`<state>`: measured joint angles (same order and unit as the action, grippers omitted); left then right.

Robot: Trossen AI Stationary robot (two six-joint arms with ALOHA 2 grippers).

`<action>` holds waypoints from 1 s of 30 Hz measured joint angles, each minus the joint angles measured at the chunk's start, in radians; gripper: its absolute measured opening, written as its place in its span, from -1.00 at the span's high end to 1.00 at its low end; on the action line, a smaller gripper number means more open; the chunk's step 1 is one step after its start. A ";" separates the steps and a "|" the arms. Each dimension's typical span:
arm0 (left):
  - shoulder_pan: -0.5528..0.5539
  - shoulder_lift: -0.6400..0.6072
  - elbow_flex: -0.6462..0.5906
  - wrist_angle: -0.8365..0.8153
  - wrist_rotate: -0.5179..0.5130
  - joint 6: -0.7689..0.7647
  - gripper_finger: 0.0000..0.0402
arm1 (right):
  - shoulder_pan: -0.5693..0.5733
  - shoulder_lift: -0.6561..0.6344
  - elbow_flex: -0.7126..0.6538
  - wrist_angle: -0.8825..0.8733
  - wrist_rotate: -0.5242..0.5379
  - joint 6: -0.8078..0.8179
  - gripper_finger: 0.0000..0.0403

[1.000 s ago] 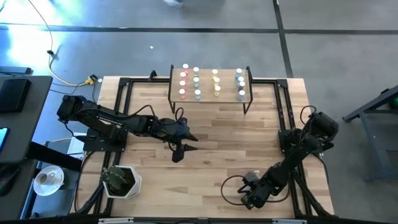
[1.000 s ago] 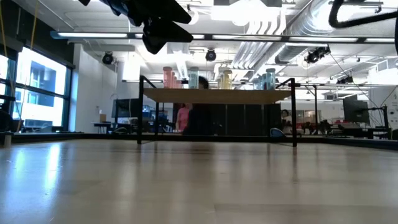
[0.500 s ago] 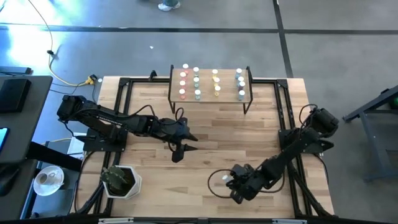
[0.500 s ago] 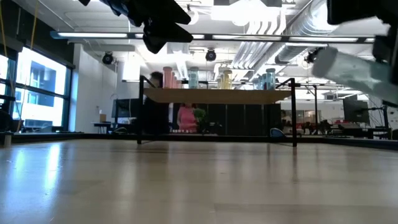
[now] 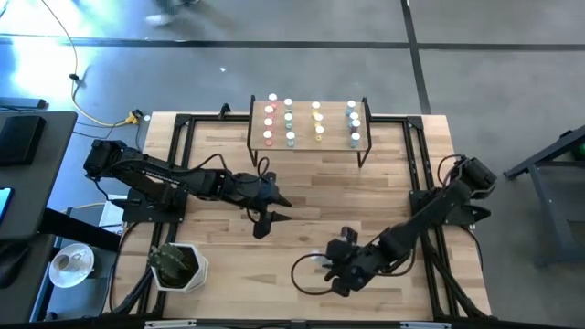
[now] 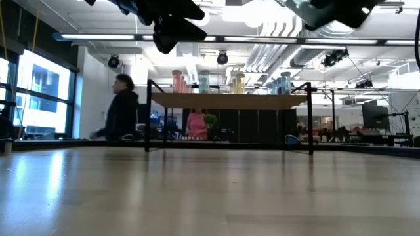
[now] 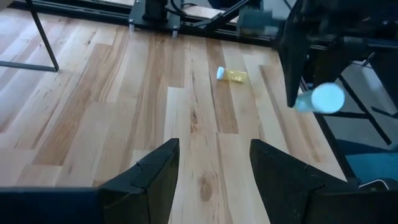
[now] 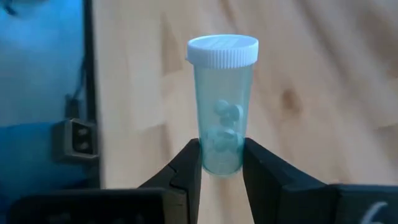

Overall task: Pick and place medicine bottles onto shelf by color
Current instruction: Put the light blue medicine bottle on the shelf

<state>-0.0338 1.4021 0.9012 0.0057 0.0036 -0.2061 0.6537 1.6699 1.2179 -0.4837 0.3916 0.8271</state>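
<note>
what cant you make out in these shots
- Yellow bottle lying on the table: seen in the left wrist view only; in the high view the right arm covers that spot.
- Right end effector and its blue-green bottle: cut off by the low view's top edge.
- Bottles on the shelf: too small in the high view to read labels or contents.
- Person beyond the table: blurred.

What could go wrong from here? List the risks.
1. The right pincer grips the blue-green white-capped medicine bottle only near its base, so it might tilt or slip.
2. The small light-wood shelf already holds close rows of bottles; placing another could knock neighbours.
3. The yellow bottle lying on its side may roll.
</note>
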 joint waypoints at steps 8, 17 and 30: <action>0.000 0.000 0.000 0.008 0.000 0.000 0.06 | -0.008 -0.005 0.155 -0.344 0.204 -0.086 0.60; 0.000 0.000 0.000 0.021 0.000 0.014 0.06 | -0.073 -0.146 0.139 -0.466 0.339 -0.155 0.60; 0.000 0.000 0.000 0.075 -0.003 0.070 0.06 | -0.157 -0.441 -0.208 -0.066 0.415 -0.412 0.60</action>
<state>-0.0334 1.4021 0.9016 0.0807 0.0005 -0.1358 0.4969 1.2284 1.0096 -0.5499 0.8065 0.4149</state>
